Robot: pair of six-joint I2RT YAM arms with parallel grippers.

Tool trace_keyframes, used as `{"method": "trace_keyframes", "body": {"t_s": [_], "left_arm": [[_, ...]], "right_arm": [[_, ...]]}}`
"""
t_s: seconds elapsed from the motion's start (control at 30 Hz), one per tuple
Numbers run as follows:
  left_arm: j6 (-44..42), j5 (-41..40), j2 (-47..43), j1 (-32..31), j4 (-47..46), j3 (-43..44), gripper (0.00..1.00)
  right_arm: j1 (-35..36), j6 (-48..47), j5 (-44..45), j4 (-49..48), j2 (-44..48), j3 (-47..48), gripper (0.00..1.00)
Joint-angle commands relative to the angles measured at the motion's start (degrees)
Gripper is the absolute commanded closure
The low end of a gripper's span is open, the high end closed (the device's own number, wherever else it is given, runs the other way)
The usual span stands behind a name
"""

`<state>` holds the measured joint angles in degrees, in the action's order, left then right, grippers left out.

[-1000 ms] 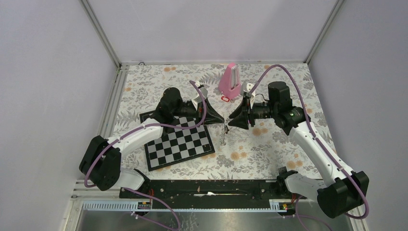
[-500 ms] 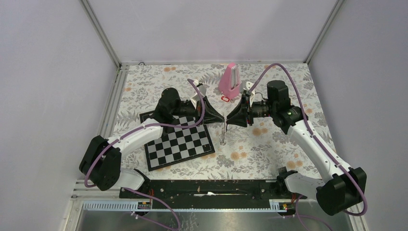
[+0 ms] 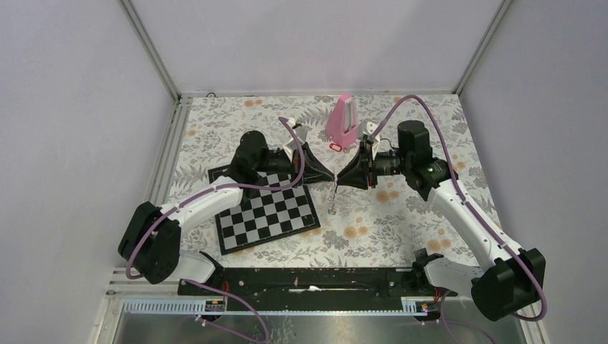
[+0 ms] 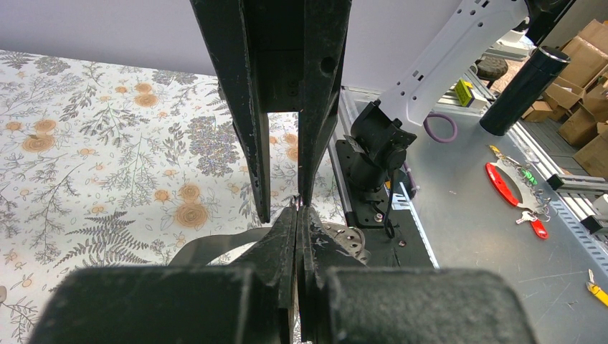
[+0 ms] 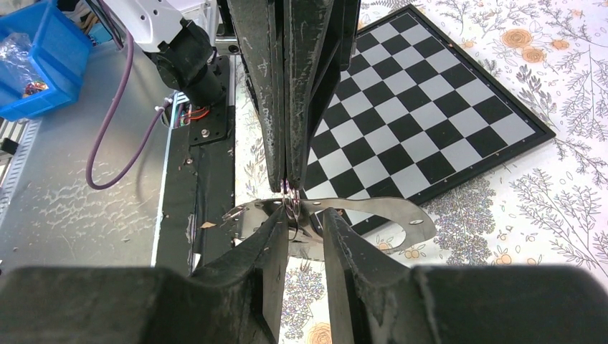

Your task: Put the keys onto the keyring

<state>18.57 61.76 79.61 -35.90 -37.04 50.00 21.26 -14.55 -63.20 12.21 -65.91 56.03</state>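
Shiny silver metal makes up the keyring [image 5: 373, 209], a thin flat band bent into a loop. It looks stiff and rigid, so I think it will keep its shape if it is pulled hard. It could also slip out of smooth fingers. The best place to hold it looks like the flat of the band, close to where the other pincer has it, so the loop does not swing. The keys are tiny and hard, so they would need a careful pinch on the head.

The left pincer [image 4: 297, 213] is squeezed tight, with no gap. It seems to pinch the top of the loop, which hangs in the air just under its tips, a bit above the middle of the overhead picture. I cannot see the pinched spot well because it is very small.

The right pincer [image 5: 306, 222] is nose to nose with it. Its two fingers have a gap between them, and the band runs through that gap. I do not think it has a hold yet.

In the right wrist picture the loop stretches from the middle out to the lower right, over the corner of the chessboard [image 3: 267, 210] and the flowery tablecloth [image 3: 401, 229].

The red key [image 3: 334, 147] lies on the cloth at the foot of the pink metronome [image 3: 343, 118], near the top middle of the overhead picture, well apart from both pincers. I cannot find the dark metal key.
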Motion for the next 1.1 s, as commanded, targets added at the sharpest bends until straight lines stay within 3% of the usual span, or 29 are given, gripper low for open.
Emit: {"method": "trace_keyframes", "body": {"t_s": [0.0, 0.27, 0.47, 0.73, 1.07], "left_arm": [[0.5, 0.7, -0.3, 0.2, -4.9, -0.1, 1.00], [0.7, 0.7, 0.0, 0.2, -4.8, 0.1, 1.00], [0.7, 0.7, -0.1, 0.2, -5.0, 0.0, 1.00], [-2.6, 0.4, -0.5, 0.2, -1.6, 0.1, 1.00], [-26.9, -3.0, -0.8, 0.2, 29.7, 11.0, 0.52]], "right_arm": [[-0.2, 1.4, -2.0, -2.5, -0.2, 0.1, 0.69], [-0.1, 2.5, -3.0, -3.8, -0.4, -0.4, 0.75], [-0.2, 2.6, -3.2, -3.9, -0.3, -0.7, 0.90], [-0.2, -3.2, 0.3, 2.9, 0.1, 2.0, 1.00], [3.8, -14.7, 11.4, 20.7, -2.7, 9.3, 1.00]]}}
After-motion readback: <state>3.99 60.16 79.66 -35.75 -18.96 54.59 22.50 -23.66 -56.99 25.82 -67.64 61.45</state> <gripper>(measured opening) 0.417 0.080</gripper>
